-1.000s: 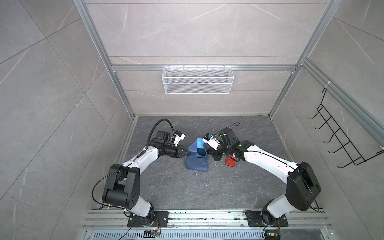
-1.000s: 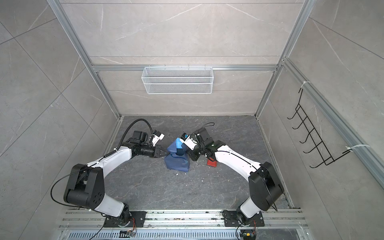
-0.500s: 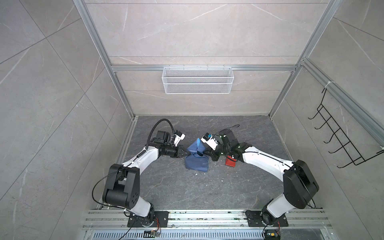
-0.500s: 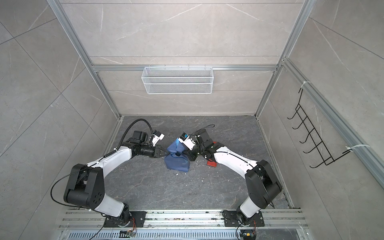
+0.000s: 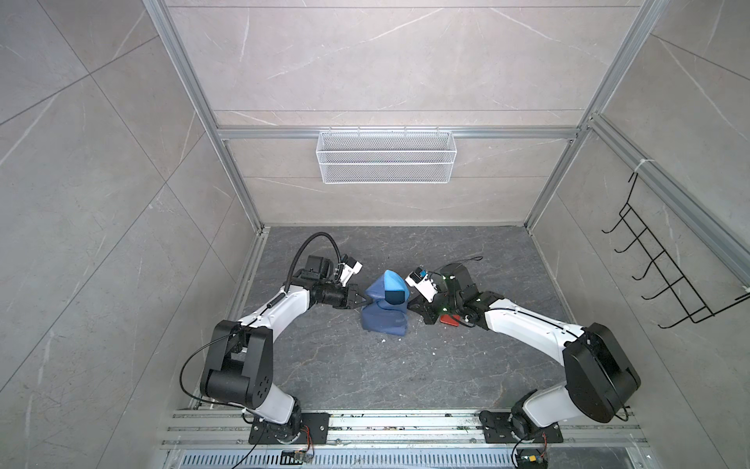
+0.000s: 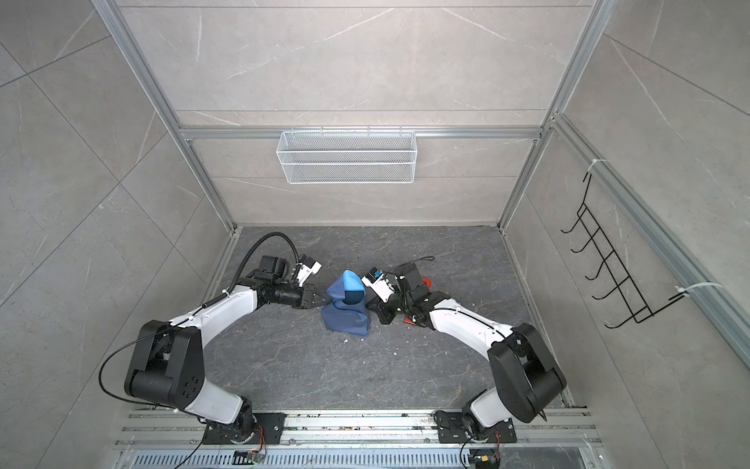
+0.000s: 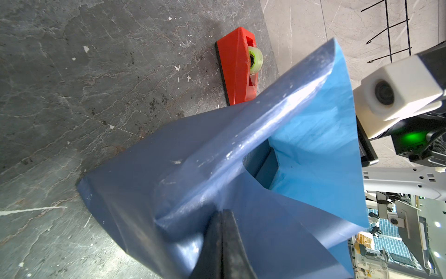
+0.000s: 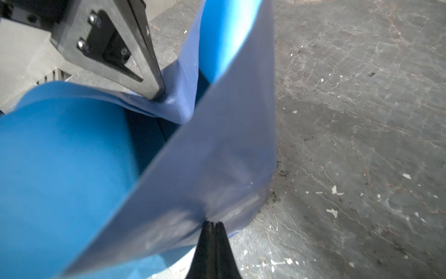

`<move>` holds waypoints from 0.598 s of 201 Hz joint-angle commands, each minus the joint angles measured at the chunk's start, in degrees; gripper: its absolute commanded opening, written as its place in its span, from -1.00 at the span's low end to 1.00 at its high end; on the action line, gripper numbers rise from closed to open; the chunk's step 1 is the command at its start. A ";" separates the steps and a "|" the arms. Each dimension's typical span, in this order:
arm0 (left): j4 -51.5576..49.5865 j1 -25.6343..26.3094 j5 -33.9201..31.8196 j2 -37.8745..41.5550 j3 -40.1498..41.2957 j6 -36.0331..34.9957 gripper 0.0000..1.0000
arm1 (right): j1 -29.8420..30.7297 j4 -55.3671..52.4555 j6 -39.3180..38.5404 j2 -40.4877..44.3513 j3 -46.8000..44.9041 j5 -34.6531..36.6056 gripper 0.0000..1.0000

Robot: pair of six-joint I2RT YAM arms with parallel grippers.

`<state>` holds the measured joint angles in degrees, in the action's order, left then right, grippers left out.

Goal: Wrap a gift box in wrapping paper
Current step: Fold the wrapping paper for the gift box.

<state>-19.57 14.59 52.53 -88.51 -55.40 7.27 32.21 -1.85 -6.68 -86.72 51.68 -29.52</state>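
The folding step is in hand. The wrapping paper [image 5: 383, 320] stands around the gift box [image 5: 394, 297] at the table's middle. The left gripper [image 7: 222, 212] and the right gripper [image 8: 213, 223], both pressed together, each pinch one flap. Next, I think, the flaps must overlap tightly.

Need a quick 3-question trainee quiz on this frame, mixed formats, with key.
1. True or false: the left gripper is shut on the wrapping paper.
2. Where is the red tape dispenser? A in the left gripper; B on the table; C on top of the paper.
3. Fill in: the right gripper pinches the paper, whose outward face is ____ blue.
Key: 1 true; 2 B; 3 dark.
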 commanded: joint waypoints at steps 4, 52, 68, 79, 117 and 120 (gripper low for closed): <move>-3.46 0.35 -0.47 -1.05 -1.48 -2.16 -1.00 | 0.11 7.28 4.24 -1.55 0.50 -4.68 -1.00; -3.08 0.36 -0.57 -1.41 -1.17 -2.58 -1.00 | 0.14 10.71 6.32 -4.11 0.80 -6.52 -1.00; -2.19 0.35 -0.81 -1.14 -0.05 -3.09 -1.00 | 0.14 11.51 5.81 -4.45 0.61 -8.10 -1.00; -1.36 0.37 -1.01 -1.51 0.35 -2.98 -1.00 | 0.14 10.83 5.04 -3.64 0.27 -6.79 -1.00; -3.36 0.32 -2.33 -1.58 -0.66 -4.67 -1.00 | -0.30 8.73 3.49 -0.98 0.60 -8.25 -1.00; -3.07 0.29 -2.30 -1.58 -0.41 -4.70 -1.00 | -0.29 8.79 3.44 -1.05 0.58 -8.46 -1.00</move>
<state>-20.18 14.66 52.58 -88.90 -55.77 5.37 31.90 6.70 -2.15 -89.86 51.70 -34.61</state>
